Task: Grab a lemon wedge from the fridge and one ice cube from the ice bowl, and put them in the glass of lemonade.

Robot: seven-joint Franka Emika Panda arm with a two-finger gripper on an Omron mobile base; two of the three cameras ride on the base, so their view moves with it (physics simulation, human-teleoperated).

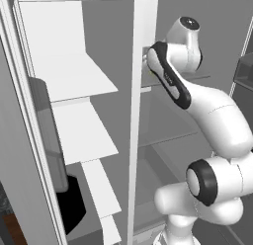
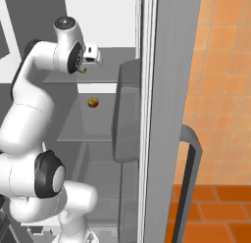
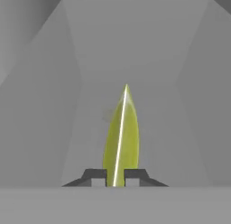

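The fridge (image 1: 143, 140) is seen with its doors swung wide, grey inside, with pale glass shelves (image 2: 98, 78) stacked one above another. To the right, an orange tiled wall (image 2: 220, 65) and an orange-brown tiled floor (image 2: 215, 212) are shown, and the edge of the open right door (image 2: 169, 114) with its long grey handle (image 2: 188, 183) stands close beside the arm. Door bins (image 1: 79, 135) are lined down the inside of the left door. Open space is left above each shelf, bounded by the grey side walls and white back wall.

On the upper shelf, near its front edge, the lemon wedge (image 3: 121, 137) is gripped by the gripper (image 3: 115, 177), whose tips are closed against its two sides. The wedge is shown as a slim, pointed, yellow-green sliver with a pale line down its middle. A small red-and-yellow fruit (image 2: 93, 102) is seen lying on the shelf below.
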